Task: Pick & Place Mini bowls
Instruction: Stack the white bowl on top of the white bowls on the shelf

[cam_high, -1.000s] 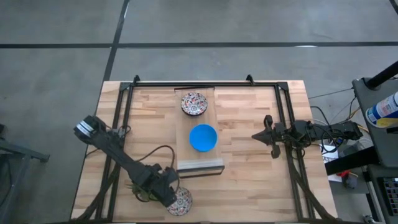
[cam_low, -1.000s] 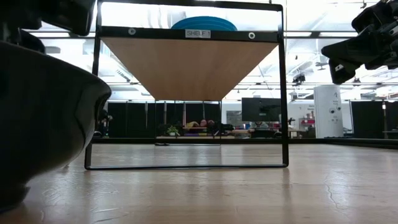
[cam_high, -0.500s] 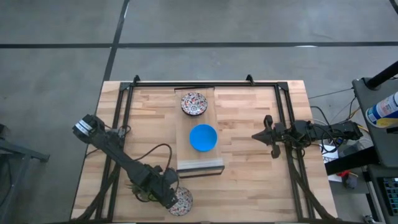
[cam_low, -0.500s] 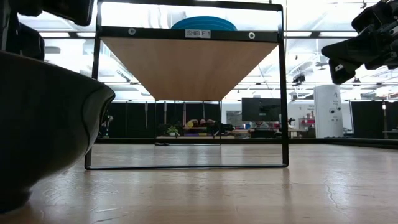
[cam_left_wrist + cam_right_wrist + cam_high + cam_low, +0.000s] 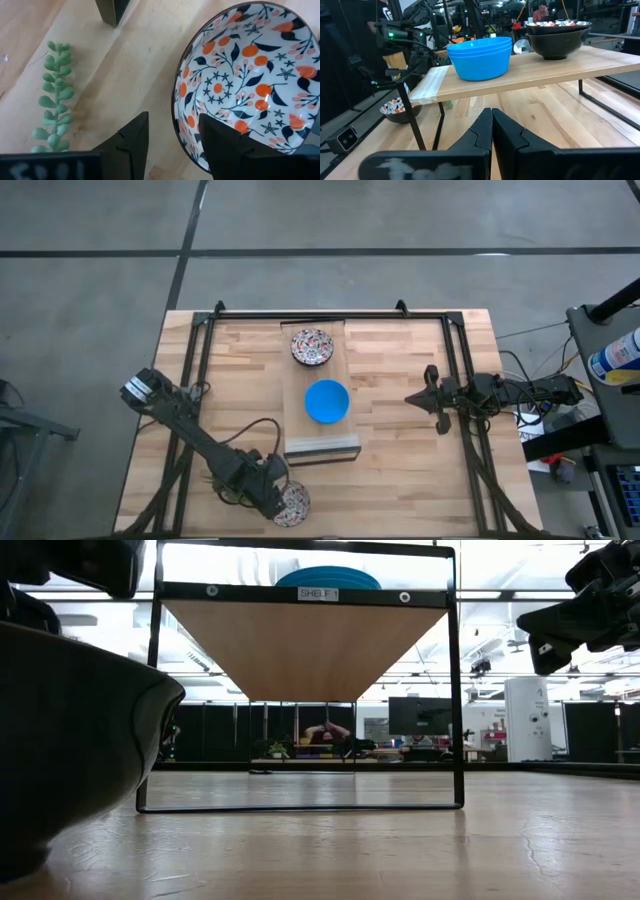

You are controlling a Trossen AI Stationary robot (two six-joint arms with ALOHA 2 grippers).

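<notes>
Left gripper (image 5: 172, 145) straddles floral bowl (image 5: 245, 75) rim (near edge); right gripper (image 5: 491, 131) idle.

Two bowl stacks (image 5: 326, 401) sit on the shelf (image 5: 320, 442); another bowl (image 5: 293, 503) lies at the table's (image 5: 400, 480) front edge.

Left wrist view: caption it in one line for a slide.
Left pincer straddles the floral mini bowl's rim on the table, beside a green plant sprig.
</notes>
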